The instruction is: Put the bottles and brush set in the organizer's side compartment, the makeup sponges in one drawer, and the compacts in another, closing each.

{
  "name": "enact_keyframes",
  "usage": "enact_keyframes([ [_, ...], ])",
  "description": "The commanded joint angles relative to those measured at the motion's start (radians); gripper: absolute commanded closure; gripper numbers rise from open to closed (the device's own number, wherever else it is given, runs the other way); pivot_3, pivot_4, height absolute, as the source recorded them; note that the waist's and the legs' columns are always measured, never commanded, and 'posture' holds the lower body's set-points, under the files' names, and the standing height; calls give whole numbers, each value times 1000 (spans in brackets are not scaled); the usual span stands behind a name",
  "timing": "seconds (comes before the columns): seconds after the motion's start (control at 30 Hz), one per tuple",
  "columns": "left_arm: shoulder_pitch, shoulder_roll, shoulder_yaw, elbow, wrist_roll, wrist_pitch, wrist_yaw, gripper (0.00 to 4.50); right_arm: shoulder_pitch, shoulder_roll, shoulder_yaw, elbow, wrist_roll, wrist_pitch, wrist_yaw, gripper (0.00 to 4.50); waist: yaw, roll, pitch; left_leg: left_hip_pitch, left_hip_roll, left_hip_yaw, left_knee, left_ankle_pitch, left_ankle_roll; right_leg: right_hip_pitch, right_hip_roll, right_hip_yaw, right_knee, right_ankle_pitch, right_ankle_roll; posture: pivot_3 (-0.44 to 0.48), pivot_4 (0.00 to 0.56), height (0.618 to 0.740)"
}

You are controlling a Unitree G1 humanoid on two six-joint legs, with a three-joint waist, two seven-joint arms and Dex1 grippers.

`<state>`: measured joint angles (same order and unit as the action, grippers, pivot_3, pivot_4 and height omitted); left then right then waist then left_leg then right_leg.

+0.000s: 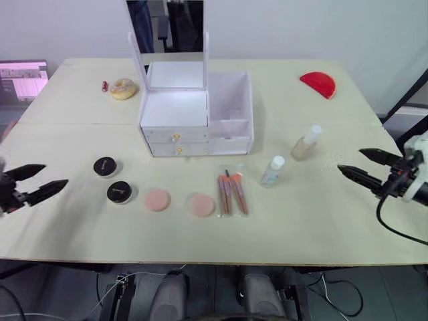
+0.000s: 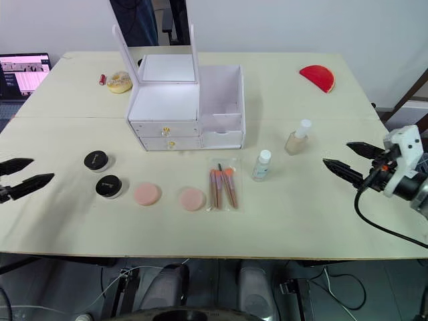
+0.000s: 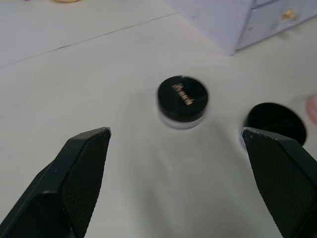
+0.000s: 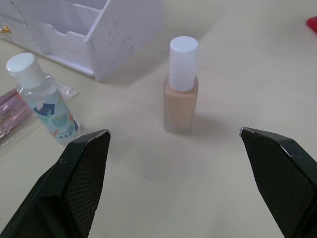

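Left eye view shows nothing sorted yet: the white organizer stands mid-table with both drawers shut and its side compartment empty, as far as can be seen. In front of it lie two black compacts, two pink makeup sponges and the packaged brush set; the clear bottle and the tan bottle stand to the right, all on the bare table. The left pincer hangs apart and empty near the compacts; the right pincer, also apart and empty, faces the tan bottle. Every placement and drawer closing remains, I judge.
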<state>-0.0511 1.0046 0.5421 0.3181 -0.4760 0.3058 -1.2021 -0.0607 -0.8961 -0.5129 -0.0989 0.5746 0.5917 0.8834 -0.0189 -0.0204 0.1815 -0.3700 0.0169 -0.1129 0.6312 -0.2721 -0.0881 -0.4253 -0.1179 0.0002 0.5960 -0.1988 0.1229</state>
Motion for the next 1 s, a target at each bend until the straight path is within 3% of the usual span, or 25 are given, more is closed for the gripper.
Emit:
enact_keyframes([
  [0.03,-1,-13,-46,-223,-85,75,-30,49,-71,38,12,-125,11,140,-202,0,-1,0,0,0,0,0,0,0,0,0,0,0,0,0,0,0,150,739],
  [0.2,-41,-52,-149,-530,-205,225,20,49,-227,133,121,-205,-15,283,-413,0,-2,0,0,0,0,0,1,0,0,0,0,1,0,0,-1,0,150,739],
  [0.43,-142,-70,-209,-718,-326,370,114,49,-362,242,212,-145,-92,320,-574,0,1,0,0,-1,0,0,1,0,0,0,0,1,-1,1,0,0,150,739],
  [1.0,-306,-33,-266,-830,-476,639,317,49,-430,328,232,25,-190,202,-618,0,-2,0,0,-1,0,0,1,0,0,0,1,1,-1,1,-1,0,150,739],
])
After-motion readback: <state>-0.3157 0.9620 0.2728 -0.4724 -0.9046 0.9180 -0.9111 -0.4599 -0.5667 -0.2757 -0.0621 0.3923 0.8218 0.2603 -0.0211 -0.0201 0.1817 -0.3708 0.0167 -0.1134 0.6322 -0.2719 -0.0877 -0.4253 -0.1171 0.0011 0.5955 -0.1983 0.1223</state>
